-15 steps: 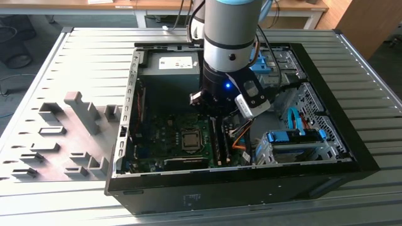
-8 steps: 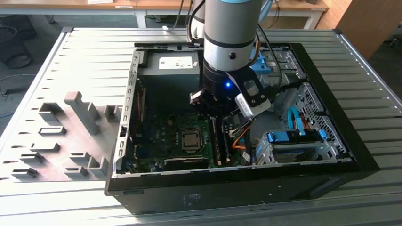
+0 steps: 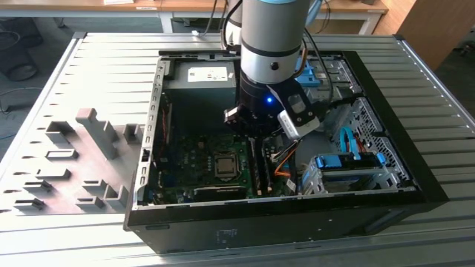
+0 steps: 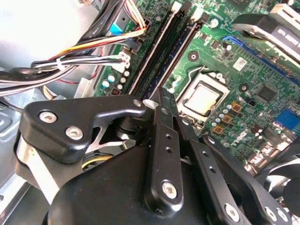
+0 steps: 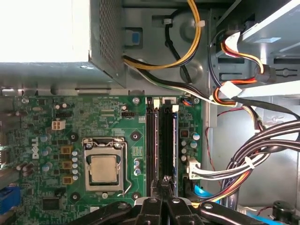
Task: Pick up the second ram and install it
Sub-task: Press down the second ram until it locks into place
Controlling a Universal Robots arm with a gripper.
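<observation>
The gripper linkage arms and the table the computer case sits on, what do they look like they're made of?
The black gripper linkage arms look like matte black metal or hard plastic, I can't tell which; silver screw heads sit in them. The pale grey slatted table looks like brushed aluminium, going by its long parallel ribs and dull sheen.

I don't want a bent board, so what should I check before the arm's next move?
1. Case open, board exposed: ok.
2. Gripper close above the slots, in line with them in the first wrist view: ok.
3. Ram in the gripper: no.
4. Target slot free: cannot tell.
5. Cables lying beside the slots, not across them: ok.
</observation>
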